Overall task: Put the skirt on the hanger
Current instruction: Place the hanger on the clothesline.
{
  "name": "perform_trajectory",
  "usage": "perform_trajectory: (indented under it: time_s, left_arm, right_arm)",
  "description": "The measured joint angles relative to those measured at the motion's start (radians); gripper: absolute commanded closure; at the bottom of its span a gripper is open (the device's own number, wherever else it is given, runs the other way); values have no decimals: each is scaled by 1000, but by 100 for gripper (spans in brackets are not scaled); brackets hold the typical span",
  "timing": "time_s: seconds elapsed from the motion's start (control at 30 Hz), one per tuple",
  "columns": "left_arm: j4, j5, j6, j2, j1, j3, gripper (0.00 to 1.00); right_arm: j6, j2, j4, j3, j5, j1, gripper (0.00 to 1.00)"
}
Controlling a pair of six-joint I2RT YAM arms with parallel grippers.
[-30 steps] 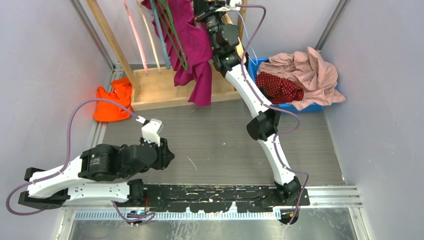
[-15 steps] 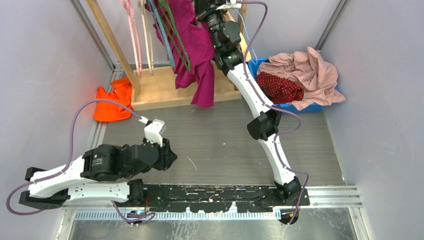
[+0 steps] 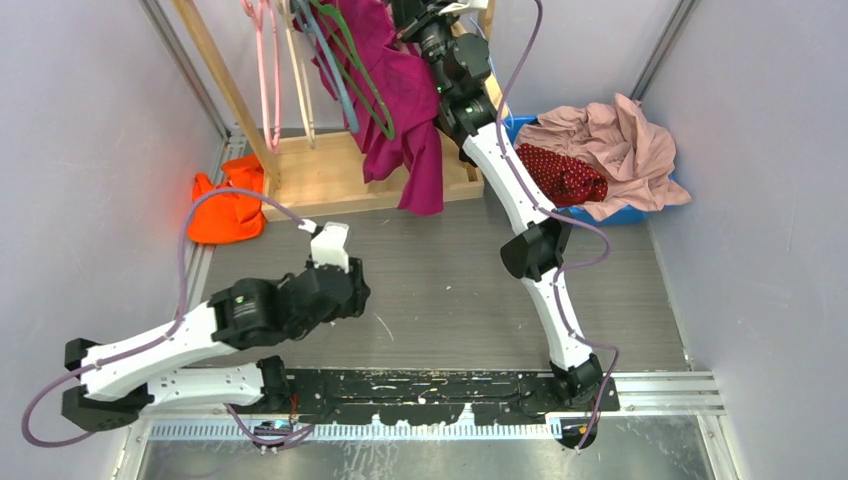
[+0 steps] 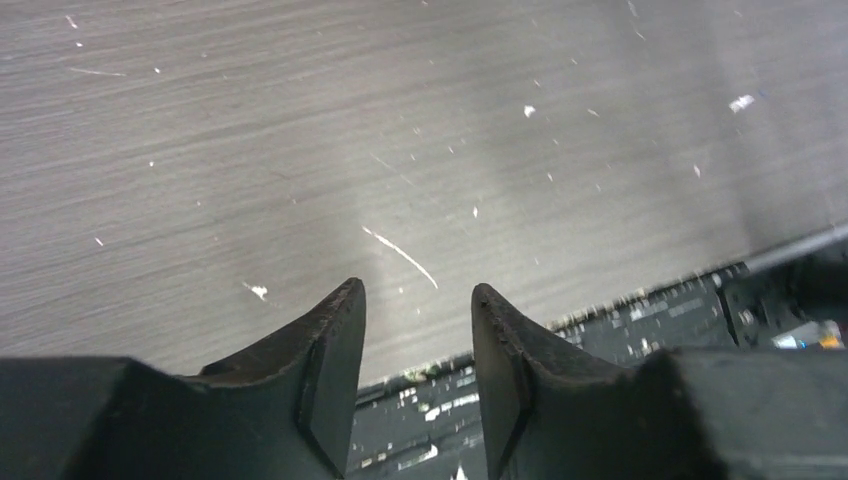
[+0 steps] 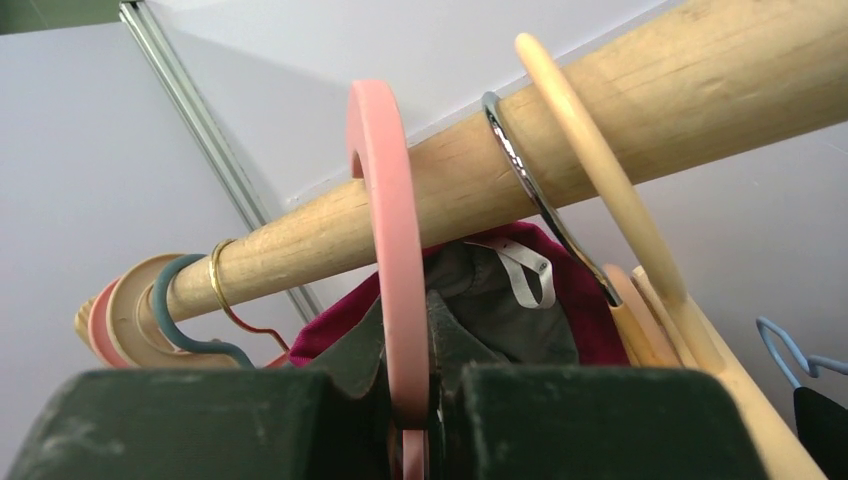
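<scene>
The skirt (image 3: 560, 175) is the magenta garment hanging at the rack by my right gripper; a dark red cloth with small white dots lies bunched in the blue bin (image 3: 622, 214) at the back right, partly under a pale pink garment (image 3: 620, 135). Up at the wooden rail (image 5: 620, 110), my right gripper (image 5: 405, 310) is shut on the stem of the pink hanger (image 5: 385, 200), whose round hook curls over the rail. In the top view that gripper (image 3: 425, 15) sits at the rack's top and hides the hanger. My left gripper (image 4: 418, 290) is open over the bare table near the front, with nothing between its fingers, far from the skirt.
The magenta skirt (image 3: 400, 90) hangs from the rack beside green (image 3: 350, 70), blue and other pink hangers. Tan wooden hangers (image 5: 600, 170) crowd the rail right of the held hook. An orange cloth (image 3: 225, 210) lies at the left of the rack's wooden base (image 3: 320, 175).
My left arm has reached forward and right over the table and its jaws have widened. The right arm has shifted slightly right, and the hangers and magenta skirt have swung with it.
</scene>
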Motion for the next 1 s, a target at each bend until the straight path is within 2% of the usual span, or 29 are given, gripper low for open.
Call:
perform_trajectory:
  time_s: [0.1,0.17,0.3,0.47,0.77,1.0]
  left_arm:
    - [101,22,47,72,114,-21,54]
    - [182,62,87,155,213,-22,58]
    - [329,131,164,335,384,-20,71]
    - [500,114,272,519,481,14,84]
    - [864,26,451,696,565,26,81]
    - [995,37,486,909,706,140,81]
  right_arm:
    - [2,-24,-29,-18,-16,-1,99]
    - [3,-35,-49,-23,-26,-2,99]
    - [11,-54,-76,-35,-48,-11,99]
    - [45,-73,-80,-61,-76,-36,99]
    - [97,-80,-55,-81,-114,-89,99]
    - [120,-80,-40,-90,-129,-100,99]
